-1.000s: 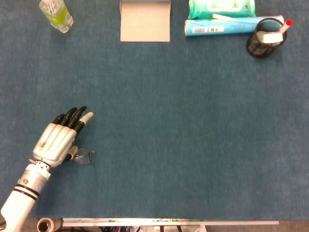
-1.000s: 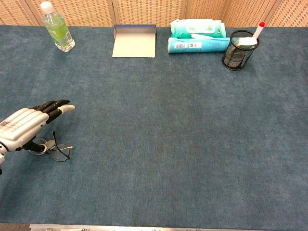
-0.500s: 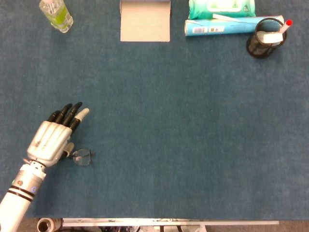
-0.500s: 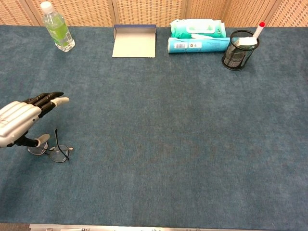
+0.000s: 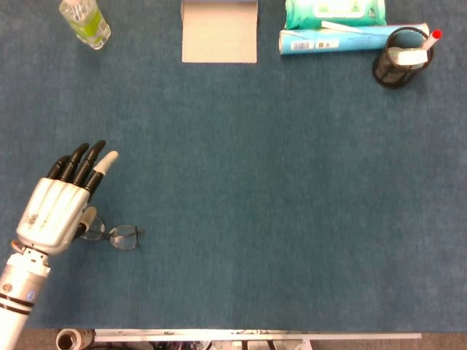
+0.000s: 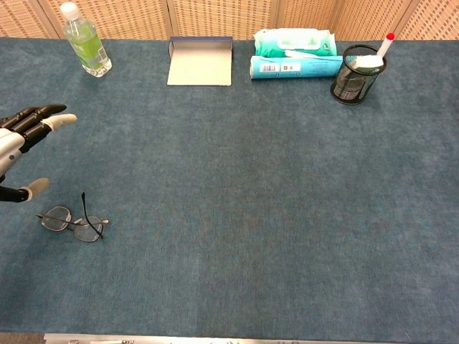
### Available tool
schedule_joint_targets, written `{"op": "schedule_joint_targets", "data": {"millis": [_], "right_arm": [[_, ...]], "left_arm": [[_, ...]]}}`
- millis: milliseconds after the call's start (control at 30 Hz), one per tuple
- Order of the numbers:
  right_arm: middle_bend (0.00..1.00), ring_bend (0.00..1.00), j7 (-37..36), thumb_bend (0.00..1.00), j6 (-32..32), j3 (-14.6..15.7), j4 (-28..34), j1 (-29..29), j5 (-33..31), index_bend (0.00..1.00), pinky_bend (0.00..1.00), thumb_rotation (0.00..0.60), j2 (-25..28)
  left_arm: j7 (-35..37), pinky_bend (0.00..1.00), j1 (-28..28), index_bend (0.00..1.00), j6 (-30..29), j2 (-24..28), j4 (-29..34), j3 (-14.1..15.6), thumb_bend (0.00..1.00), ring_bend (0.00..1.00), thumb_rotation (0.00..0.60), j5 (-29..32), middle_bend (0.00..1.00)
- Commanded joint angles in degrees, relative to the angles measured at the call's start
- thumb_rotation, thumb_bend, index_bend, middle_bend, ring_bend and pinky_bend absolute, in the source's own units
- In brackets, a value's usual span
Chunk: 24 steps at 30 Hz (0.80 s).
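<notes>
We are holding the left hand (image 5: pixel 55 208) open, empty, lower left above the glasses (image 5: pixel 117 236); lowering carelessly risks crushing them.

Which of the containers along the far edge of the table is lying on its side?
The light blue cylindrical tube lies flat; the clear plastic bottle with green drink and the black mesh pen cup stand upright.

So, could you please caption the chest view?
Left hand open above folded eyeglasses on blue felt table.
</notes>
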State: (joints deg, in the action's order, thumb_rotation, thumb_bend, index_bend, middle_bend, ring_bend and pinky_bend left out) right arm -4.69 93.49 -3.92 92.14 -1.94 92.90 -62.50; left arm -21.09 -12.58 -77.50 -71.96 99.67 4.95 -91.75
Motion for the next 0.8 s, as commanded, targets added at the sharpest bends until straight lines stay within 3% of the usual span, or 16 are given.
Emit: {"op": "schedule_joint_targets", "data": {"millis": [33, 467, 800], "right_arm": [[0.41, 0.3, -0.1, 0.1, 0.1, 0.1, 0.0, 0.0, 0.1, 0.47, 0.31, 0.6, 0.1], [0.41, 0.3, -0.8, 0.1, 0.8, 0.4, 0.3, 0.3, 0.9, 0.47, 0.31, 0.6, 0.4], [0.41, 0.3, -1.3, 0.1, 0.8, 0.3, 0.3, 0.3, 0.9, 0.47, 0.31, 0.6, 0.6]], "left_arm": [[-0.9, 0.16, 0.8, 0.0, -1.2, 1.2, 1.3, 0.5, 0.32, 0.0, 0.6, -1.1, 0.0], [-1.5, 0.16, 4.0, 0.0, -3.2, 6.2, 7.3, 4.1, 0.27, 0.0, 0.6, -4.9, 0.0], [-0.9, 0.16, 3.9, 0.0, -2.4, 6.1, 9.3, 4.3, 0.25, 0.0, 0.6, -7.9, 0.0]]}}
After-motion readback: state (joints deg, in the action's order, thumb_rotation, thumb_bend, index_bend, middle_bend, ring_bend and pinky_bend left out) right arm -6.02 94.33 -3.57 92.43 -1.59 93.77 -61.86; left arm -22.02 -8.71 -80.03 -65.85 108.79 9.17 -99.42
